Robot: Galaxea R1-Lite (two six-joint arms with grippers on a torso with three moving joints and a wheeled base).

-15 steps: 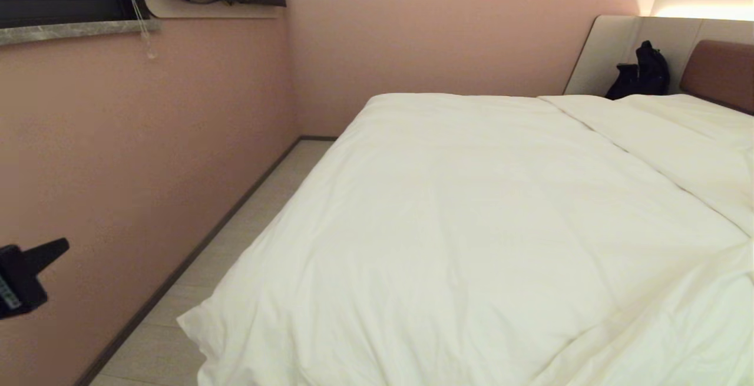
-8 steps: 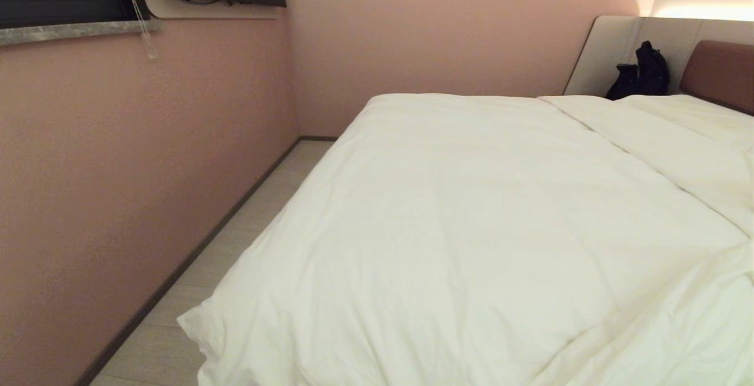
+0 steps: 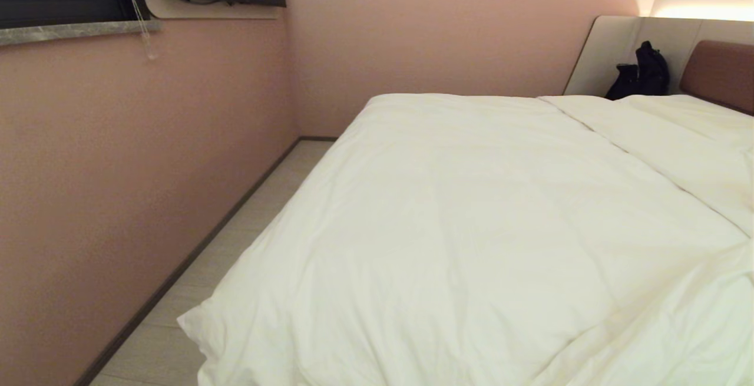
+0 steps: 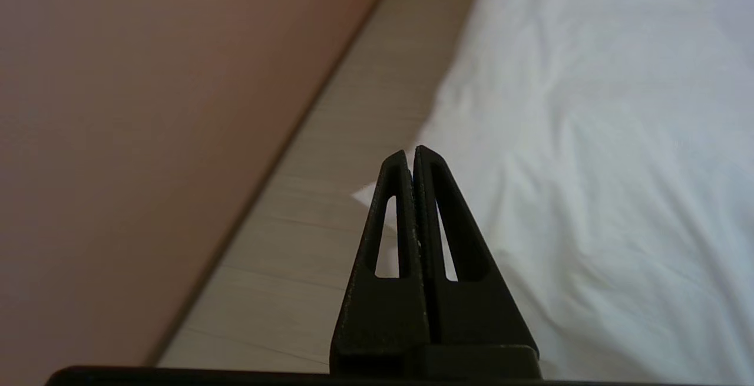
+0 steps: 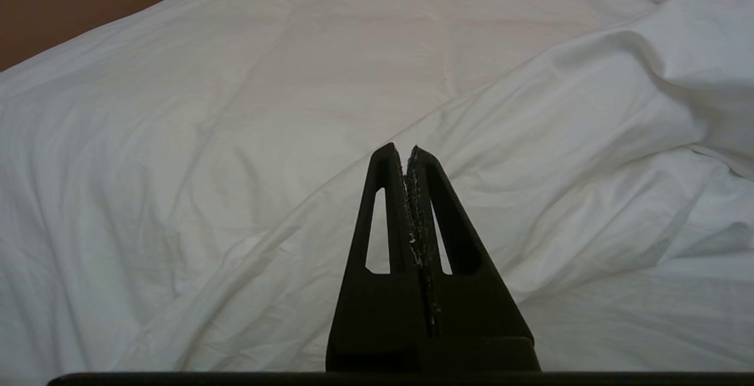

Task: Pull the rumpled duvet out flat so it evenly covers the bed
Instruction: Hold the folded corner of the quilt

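The bed stands close to a pink wall, and the white duvet lies spread over it, one corner hanging toward the floor. The left gripper is closed and empty above that floor strip by the duvet's edge. The right gripper is closed too, holding nothing, over a raised fold.
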